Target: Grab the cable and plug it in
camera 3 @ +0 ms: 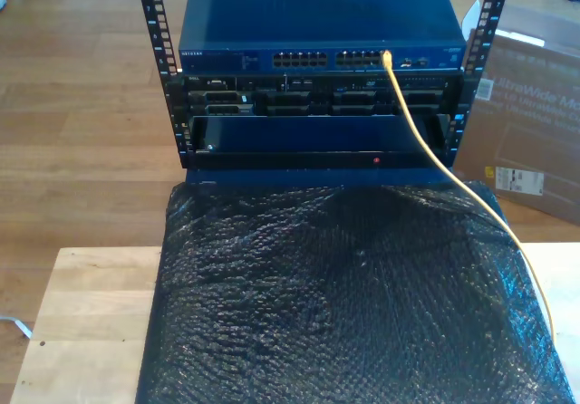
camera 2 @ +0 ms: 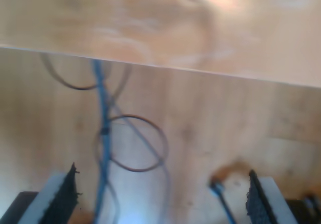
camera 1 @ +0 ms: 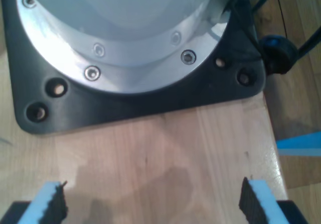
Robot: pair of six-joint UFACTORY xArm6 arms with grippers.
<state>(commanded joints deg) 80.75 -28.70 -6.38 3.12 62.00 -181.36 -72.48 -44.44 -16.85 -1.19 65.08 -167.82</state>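
Note:
The yellow cable [camera 3: 453, 173] has one end sitting in a port of the blue network switch [camera 3: 317, 33] near the exterior view's right. From there it runs down over the black bubble wrap [camera 3: 344, 304] toward that view's right edge. My first gripper [camera 1: 153, 204] is open above bare wooden tabletop [camera 1: 165, 153], nothing between its fingers [camera 1: 50, 204]. My second gripper [camera 2: 160, 199] is also open and holds nothing. It hangs past a wooden table edge [camera 2: 165, 68], over the floor.
In front of my first gripper stands an arm's black base plate [camera 1: 140, 103] with a silver flange [camera 1: 115, 38]. Below my second gripper, a blue cable [camera 2: 103, 133] and thin black cable loops [camera 2: 133, 143] lie on the floor. A cardboard box [camera 3: 530, 123] stands at the exterior view's right, beside the rack [camera 3: 317, 114].

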